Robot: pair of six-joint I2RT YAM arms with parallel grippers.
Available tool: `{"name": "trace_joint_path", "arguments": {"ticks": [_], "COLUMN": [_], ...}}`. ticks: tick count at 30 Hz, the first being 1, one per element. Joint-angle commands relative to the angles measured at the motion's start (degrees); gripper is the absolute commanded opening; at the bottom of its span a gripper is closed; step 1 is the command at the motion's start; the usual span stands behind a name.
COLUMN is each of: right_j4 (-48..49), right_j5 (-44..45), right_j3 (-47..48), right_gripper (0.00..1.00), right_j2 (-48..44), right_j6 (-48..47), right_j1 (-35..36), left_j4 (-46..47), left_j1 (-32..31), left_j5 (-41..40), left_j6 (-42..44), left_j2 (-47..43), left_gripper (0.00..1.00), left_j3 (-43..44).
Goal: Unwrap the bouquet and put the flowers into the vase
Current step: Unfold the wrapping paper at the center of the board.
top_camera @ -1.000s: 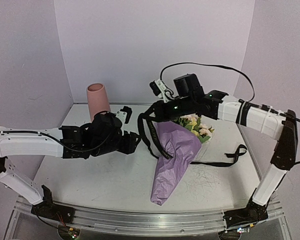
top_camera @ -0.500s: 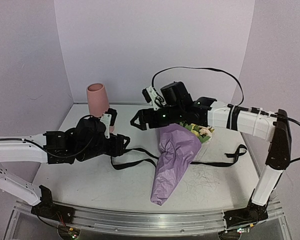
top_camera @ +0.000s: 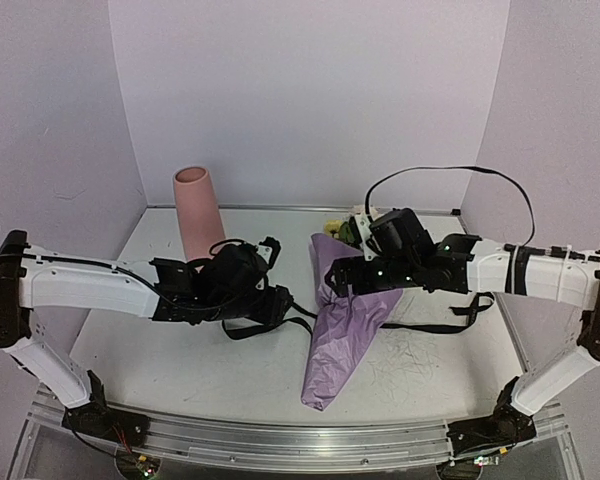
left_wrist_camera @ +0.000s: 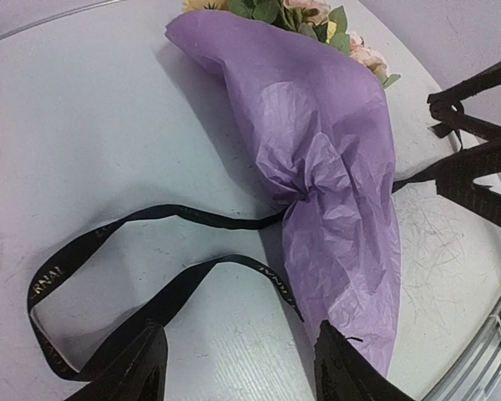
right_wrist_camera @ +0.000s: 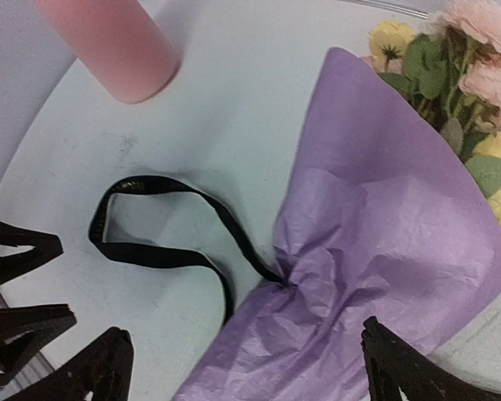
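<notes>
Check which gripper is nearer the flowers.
Right. The right gripper hangs open over the paper wrap just in front of the flowers; the left gripper is farther off to their left, over the loose ribbon.

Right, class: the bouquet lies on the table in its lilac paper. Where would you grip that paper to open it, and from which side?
Probably the loose top edge of the lilac paper, beside the flowers, coming from the vase side. There the sheet curls up off the table in a rounded fold; lower down it is pinched tight where the black ribbon meets it.
</notes>
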Motion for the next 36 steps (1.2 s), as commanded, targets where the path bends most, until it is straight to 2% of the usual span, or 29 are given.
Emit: {"name": "trace_joint_path", "arguments": {"ticks": [1, 13, 20, 36], "right_j4": [-1.0, -0.9, 0.2, 7.1], "right_j5": [2.9, 1.5, -0.3, -8.3], "right_j3": [-5.2, -15.1, -16.4, -16.4], "right_gripper": [0.85, 0.66, 0.57, 0.49], "right_j2": [-2.8, -8.2, -6.3, 3.3], "right_j6": [2.5, 2.6, 2.0, 3.0], "right_j1": [-2.6, -11.1, -15.0, -18.1], "left_j4": [3.4, 5.3, 5.4, -0.5], "left_j1": [-0.3, -0.5, -0.5, -0.4], "left_j5": [5.2, 10.3, 11.9, 3.5], "left_j6": [-1.6, -2.3, -2.2, -1.1], "left_j2": [4.2, 16.1, 20.9, 30.2], "left_gripper": [0.61, 0.60, 0.56, 0.53], "left_j3": [5.1, 15.0, 19.2, 25.4]}}
